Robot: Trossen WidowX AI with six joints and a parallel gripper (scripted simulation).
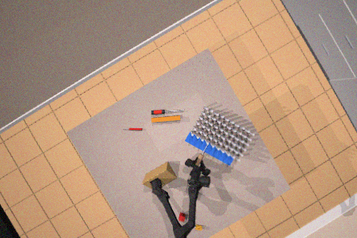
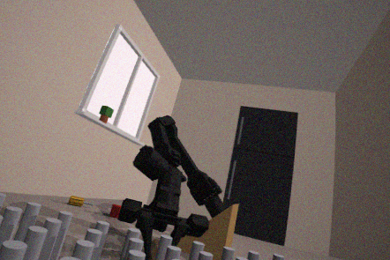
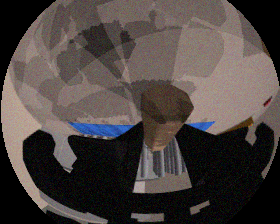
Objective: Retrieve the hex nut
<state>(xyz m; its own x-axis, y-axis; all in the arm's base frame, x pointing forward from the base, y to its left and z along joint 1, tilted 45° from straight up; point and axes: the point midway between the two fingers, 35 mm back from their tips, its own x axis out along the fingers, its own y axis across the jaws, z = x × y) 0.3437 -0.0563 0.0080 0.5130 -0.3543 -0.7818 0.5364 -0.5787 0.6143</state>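
Note:
My gripper (image 1: 199,160) (image 2: 162,244) (image 3: 158,124) is shut on the wooden handle (image 1: 200,157) (image 3: 165,107) of a tool, just in front of the taped strip. The tool's thin pale shaft (image 1: 205,149) crosses above the blue taped strip (image 1: 222,157) (image 3: 100,128) towards the front row of spacers; its tip and height cannot be made out. The metal spacers (image 1: 226,130) (image 2: 35,241) (image 3: 173,160) stand in a dense field behind the strip, and I see none fallen. The hex nut cannot be made out in any view.
A red-and-black screwdriver (image 1: 157,112), an orange bar (image 1: 165,119) (image 3: 245,124) and a small red tool (image 1: 136,129) lie left of the field. A tan block (image 1: 166,172) (image 2: 226,230) stands beside the arm. A red block (image 1: 182,217) (image 2: 116,211) and a yellow object (image 1: 199,227) (image 2: 76,201) lie near the arm's base.

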